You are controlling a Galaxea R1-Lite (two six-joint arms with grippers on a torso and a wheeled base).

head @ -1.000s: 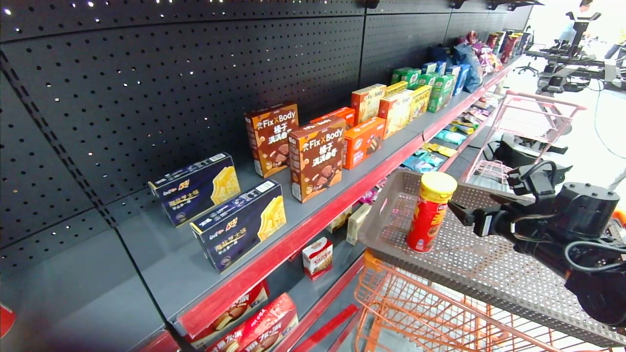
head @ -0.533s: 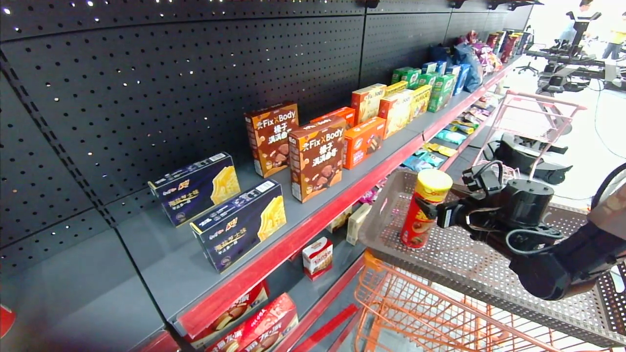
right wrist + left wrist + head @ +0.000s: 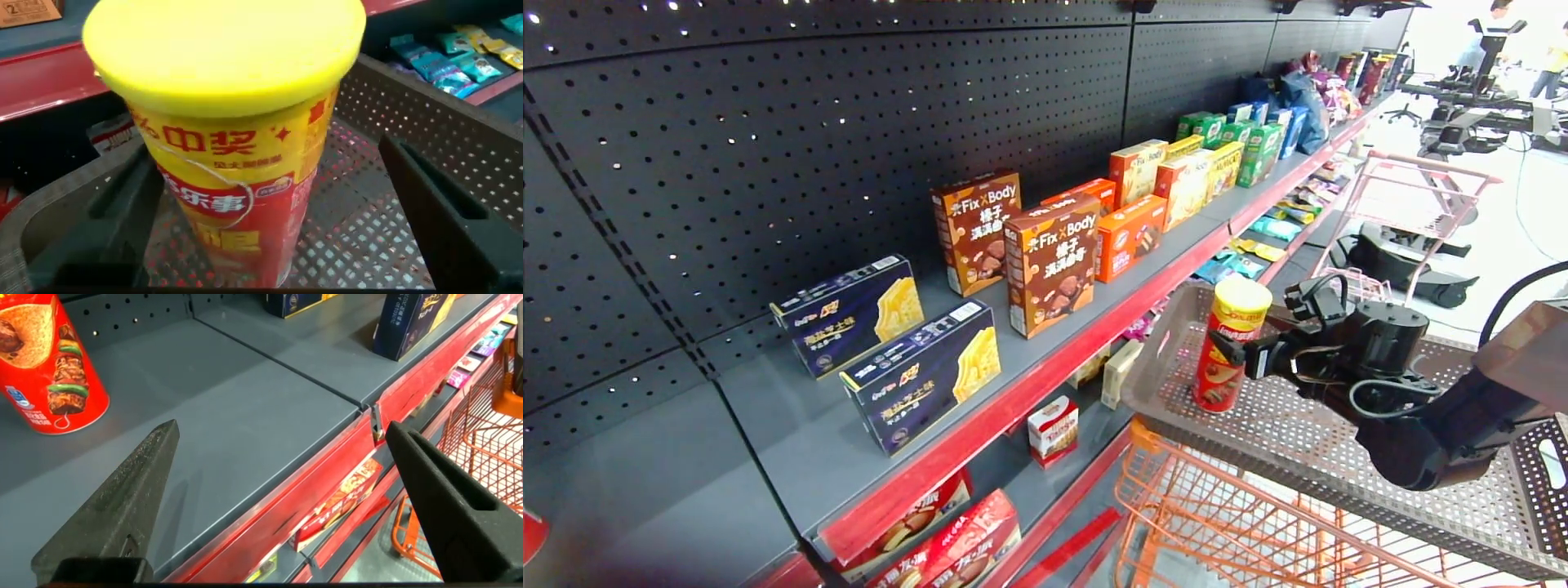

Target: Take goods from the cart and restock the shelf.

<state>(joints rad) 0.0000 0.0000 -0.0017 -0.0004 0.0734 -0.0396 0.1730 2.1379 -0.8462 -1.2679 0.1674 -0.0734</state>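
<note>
My right pincer (image 3: 1233, 347) wide, its fingers flanking the cylindrical red can (image 3: 237, 163) with its yellow plastic lid, upright between them on the perforated brown tray (image 3: 1307, 457) beneath. My left pincer (image 3: 282, 433) wide too, above a smooth grey shelf (image 3: 245, 400).

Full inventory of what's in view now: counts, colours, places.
shelf: 1, grey with red front edge
orange cart: 1, wire, beside shelf
tray: 1, grey perforated, atop orange cart
chip can: 1, red, yellow lid, on tray
second can: 1, red, on the shelf
dark blue boxes: 2, shelf's left part
brown boxes: 2, right of the blue ones
orange boxes: 2, right of the brown ones
green boxes: several, farther along shelf
pink cart: 1, beyond orange cart
right gripper: 1, black, open, fingers either side of chip can
left gripper: 1, black, open, above shelf
</note>
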